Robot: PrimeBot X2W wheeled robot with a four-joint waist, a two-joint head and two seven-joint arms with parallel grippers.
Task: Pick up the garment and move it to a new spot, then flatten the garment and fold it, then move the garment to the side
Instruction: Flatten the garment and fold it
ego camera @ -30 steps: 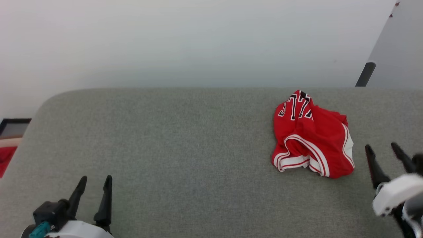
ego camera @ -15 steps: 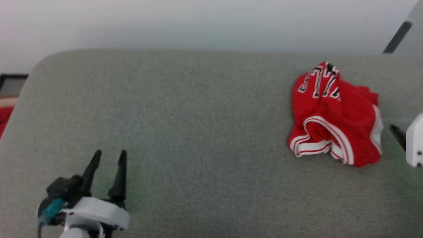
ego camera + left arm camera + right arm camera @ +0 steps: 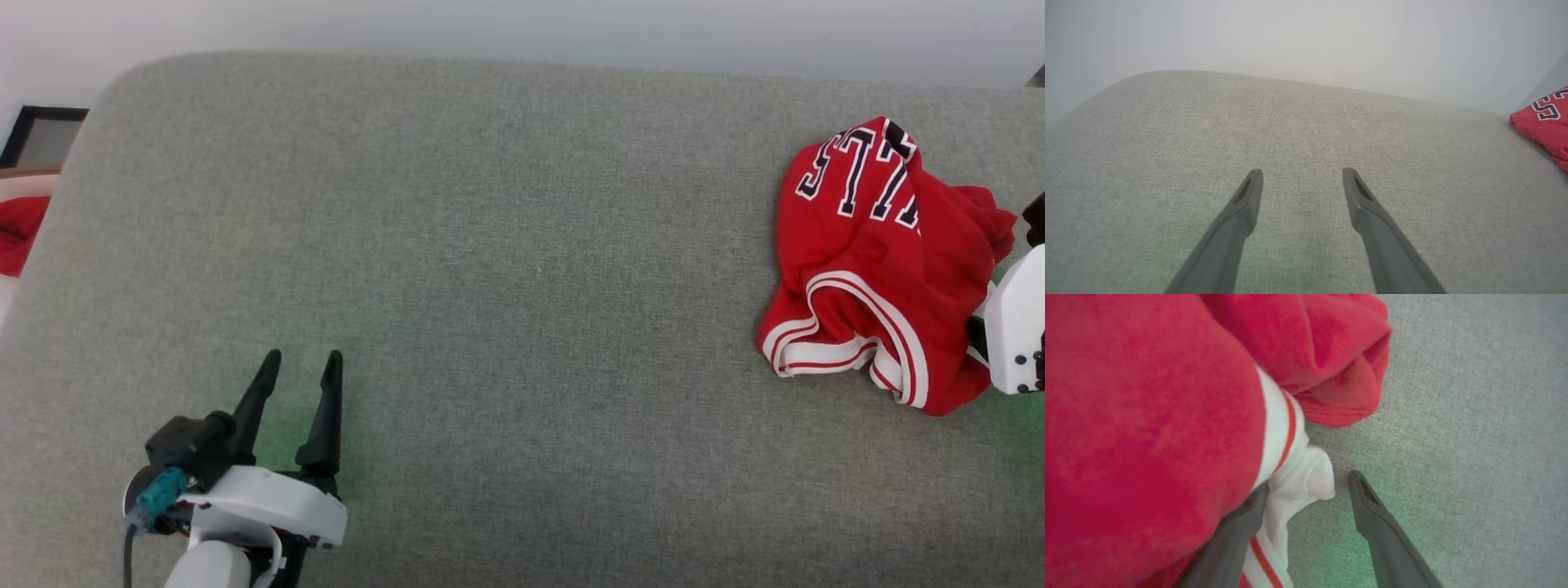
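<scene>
The garment (image 3: 873, 269) lies crumpled on the grey surface (image 3: 490, 245) at the far right: red cloth with white-and-red striped trim and black, white-outlined lettering on top. My right gripper (image 3: 1308, 484) is open at its right side. Its left finger is tucked under the red cloth and a white sleeve fold (image 3: 1298, 477) lies between the fingers; the right finger rests over bare grey fabric. In the head view its white housing (image 3: 1016, 327) touches the garment's right edge. My left gripper (image 3: 300, 363) is open and empty at the lower left, far from the garment (image 3: 1543, 120).
A plain red cloth bundle (image 3: 20, 233) and a dark frame (image 3: 41, 131) sit beyond the surface's rounded left edge. A pale wall runs behind the far edge. Wide bare grey fabric stretches between my left gripper (image 3: 1300, 173) and the garment.
The head camera has tilted down and shifted, so the whole picture moved. My right gripper has come forward to the garment's right side, where its fingers now reach the cloth. Both grippers stay open.
</scene>
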